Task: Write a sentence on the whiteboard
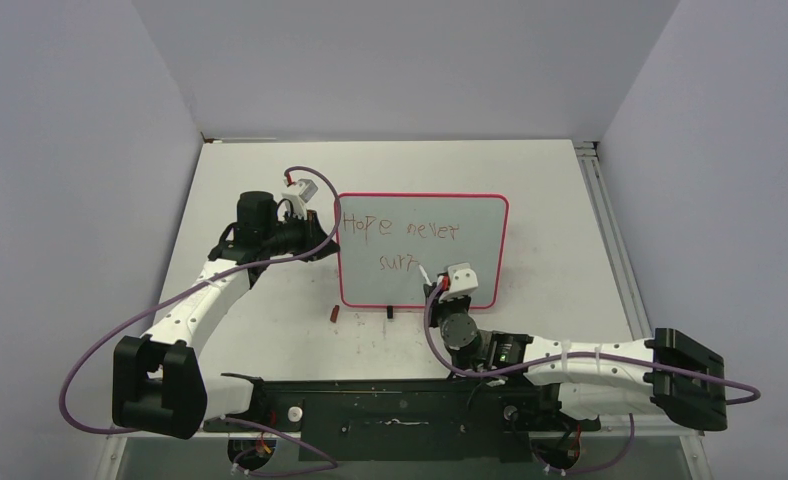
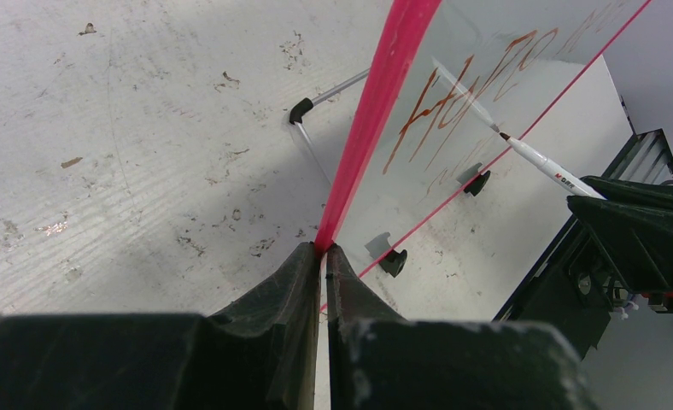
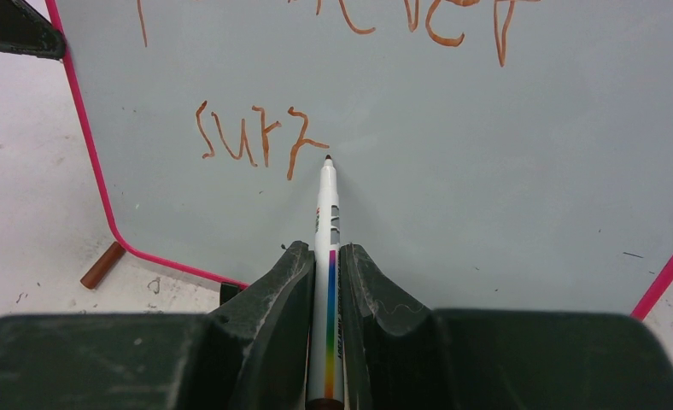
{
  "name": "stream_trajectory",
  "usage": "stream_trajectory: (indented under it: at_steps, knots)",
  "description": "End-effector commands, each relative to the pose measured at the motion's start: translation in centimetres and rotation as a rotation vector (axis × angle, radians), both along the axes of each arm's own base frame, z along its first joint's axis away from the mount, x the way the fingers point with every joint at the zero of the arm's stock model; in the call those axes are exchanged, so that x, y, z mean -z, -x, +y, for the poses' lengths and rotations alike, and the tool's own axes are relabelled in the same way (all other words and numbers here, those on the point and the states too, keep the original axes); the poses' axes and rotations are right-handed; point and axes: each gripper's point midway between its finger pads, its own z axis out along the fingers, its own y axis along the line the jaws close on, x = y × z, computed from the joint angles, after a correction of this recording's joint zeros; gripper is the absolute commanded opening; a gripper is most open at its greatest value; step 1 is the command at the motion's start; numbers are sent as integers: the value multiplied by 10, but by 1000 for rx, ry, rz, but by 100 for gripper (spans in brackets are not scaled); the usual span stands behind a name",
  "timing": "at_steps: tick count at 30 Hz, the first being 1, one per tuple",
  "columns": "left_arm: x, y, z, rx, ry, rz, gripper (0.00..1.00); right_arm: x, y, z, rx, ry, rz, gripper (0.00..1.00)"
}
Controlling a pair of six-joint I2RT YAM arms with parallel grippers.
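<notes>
Surface: white scuffed table (image 1: 570, 200), plain grey walls (image 1: 70, 150) around.
Board position: whiteboard (image 1: 475, 250) mid-table, propped on small black feet (image 2: 393, 262), face toward the arms.
Board handling: likely light, stiff, slick-faced; probably slides or tips under pen pressure. Best held at the pink frame (image 2: 376, 111), off the writing area.
Left gripper (image 2: 323, 249): pinched narrow on the frame's left edge, bracing.
Text: sentence (image 1: 398, 229) reads "Hope never", below it "surr", shaky red-brown; "enders" not yet written.
Right gripper (image 3: 324, 249): clamped on marker (image 3: 326, 205), tip just right of the last "r"; contact with board unclear.
Marker print: rainbow stripe, red lettering, brand not legible.
Loose item: brown cap (image 3: 102, 265) on table by board's lower left corner.
</notes>
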Motion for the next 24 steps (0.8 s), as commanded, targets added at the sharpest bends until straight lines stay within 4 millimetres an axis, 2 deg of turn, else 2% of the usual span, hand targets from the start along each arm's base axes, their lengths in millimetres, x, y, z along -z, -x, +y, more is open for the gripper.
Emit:
stream_trajectory:
  at_steps: [1,15,24]
  knots:
    - [-21,-1,-5,19,29,-61,5,-4,-5,1,12,-36,-7,5]
    - [-21,-1,-5,21,31,-61,5,8,-4,-12,63,-27,27,5]
    - [-22,-1,-6,22,31,-62,5,4,-4,-25,115,-31,20,5]
